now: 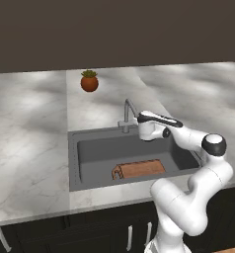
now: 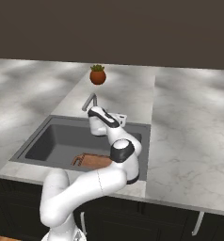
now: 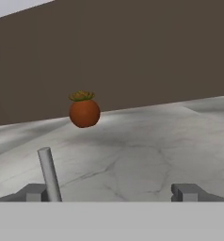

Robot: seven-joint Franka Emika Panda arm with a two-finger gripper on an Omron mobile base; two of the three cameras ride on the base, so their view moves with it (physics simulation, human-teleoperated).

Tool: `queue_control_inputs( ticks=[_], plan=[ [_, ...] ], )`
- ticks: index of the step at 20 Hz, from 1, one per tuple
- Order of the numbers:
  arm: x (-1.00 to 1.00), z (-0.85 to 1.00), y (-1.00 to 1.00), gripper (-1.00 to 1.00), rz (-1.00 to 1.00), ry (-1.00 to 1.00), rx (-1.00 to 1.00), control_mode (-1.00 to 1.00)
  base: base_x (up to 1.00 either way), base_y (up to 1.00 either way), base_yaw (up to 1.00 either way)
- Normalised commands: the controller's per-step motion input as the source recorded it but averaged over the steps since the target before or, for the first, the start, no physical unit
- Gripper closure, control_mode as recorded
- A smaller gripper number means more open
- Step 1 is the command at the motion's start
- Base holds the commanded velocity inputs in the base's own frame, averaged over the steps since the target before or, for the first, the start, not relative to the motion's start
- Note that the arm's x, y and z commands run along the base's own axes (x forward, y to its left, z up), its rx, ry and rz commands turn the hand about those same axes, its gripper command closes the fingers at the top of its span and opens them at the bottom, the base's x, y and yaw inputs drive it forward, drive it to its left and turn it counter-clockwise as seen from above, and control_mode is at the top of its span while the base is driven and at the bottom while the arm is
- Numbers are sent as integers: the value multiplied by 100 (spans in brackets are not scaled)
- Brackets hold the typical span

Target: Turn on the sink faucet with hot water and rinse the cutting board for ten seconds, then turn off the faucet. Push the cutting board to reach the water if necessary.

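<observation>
The sink faucet (image 1: 126, 115) stands at the back rim of the dark sink (image 1: 73, 159), its bent spout reaching over the basin. The water is out of view. The reddish-brown cutting board (image 1: 139, 169) lies flat on the basin floor near the front wall, loop handle to the left; my arm partly covers it in the right base view (image 2: 92, 161). My gripper (image 1: 139, 118) hovers just right of the faucet, level with its upper part, and is open with nothing held. In the hand view a grey bar of the faucet (image 3: 49, 174) rises just inside the left fingertip (image 3: 35, 192), with the gripper (image 3: 111, 193) spread wide.
A small round terracotta pot with a green plant (image 1: 89, 81) sits on the white marble counter (image 1: 30, 128) behind the sink, also ahead in the hand view (image 3: 84, 111). A dark wall closes the back. Dark cabinets run below the counter's front edge.
</observation>
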Motion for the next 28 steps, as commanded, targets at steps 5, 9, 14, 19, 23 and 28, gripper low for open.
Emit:
queue_control_inputs(
  ticks=[5,9,14,19,23,28],
  plan=[
    [13,0,0,-100,0,0,0,-100,0,0,0],
    [11,0,0,-100,0,0,0,-100,0,0,0],
    [9,0,0,-100,0,0,0,-100,0,0,0],
    [0,0,0,-100,0,0,0,-100,0,0,0],
    [0,0,-2,-100,0,0,0,-100,0,0,0],
    [0,0,-6,-100,0,0,0,-100,0,0,0]
  ],
)
